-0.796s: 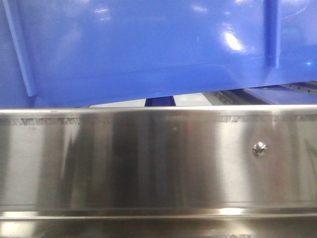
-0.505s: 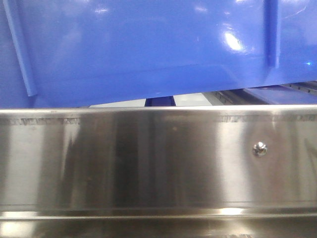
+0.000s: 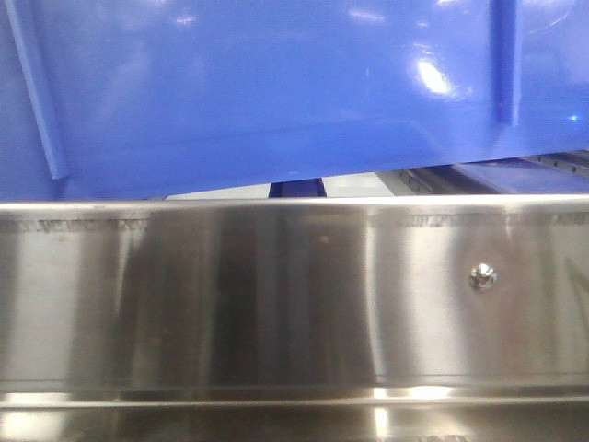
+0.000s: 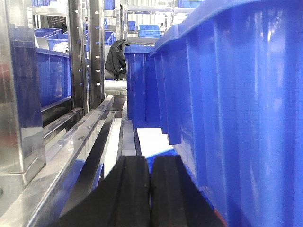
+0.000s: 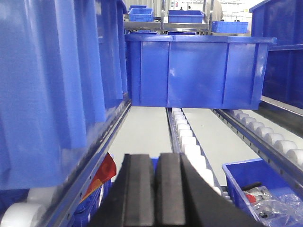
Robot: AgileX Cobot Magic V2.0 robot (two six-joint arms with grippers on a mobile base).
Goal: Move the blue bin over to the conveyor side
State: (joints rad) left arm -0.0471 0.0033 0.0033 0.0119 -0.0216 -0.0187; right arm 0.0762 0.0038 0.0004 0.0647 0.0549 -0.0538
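The blue bin [image 3: 276,92] fills the top of the front view, its glossy ribbed wall tilted slightly above a steel rail. In the left wrist view the bin [image 4: 246,94] rises close on the right of my left gripper [image 4: 150,163], which is shut with nothing between its black pads. From the right wrist, the bin [image 5: 47,85] stands close on the left of my right gripper [image 5: 156,161], also shut and empty. Neither gripper visibly touches the bin. The conveyor is in view from the right wrist.
A brushed steel rail [image 3: 294,295] with a screw crosses the front view. Another blue bin [image 5: 194,71] sits farther along white roller tracks [image 5: 187,137]. A small blue bin [image 5: 265,189] of parts lies lower right. Steel rack posts [image 4: 19,94] stand at left.
The blue bin has not visibly moved. Only the reflections on the steel rail have shifted.
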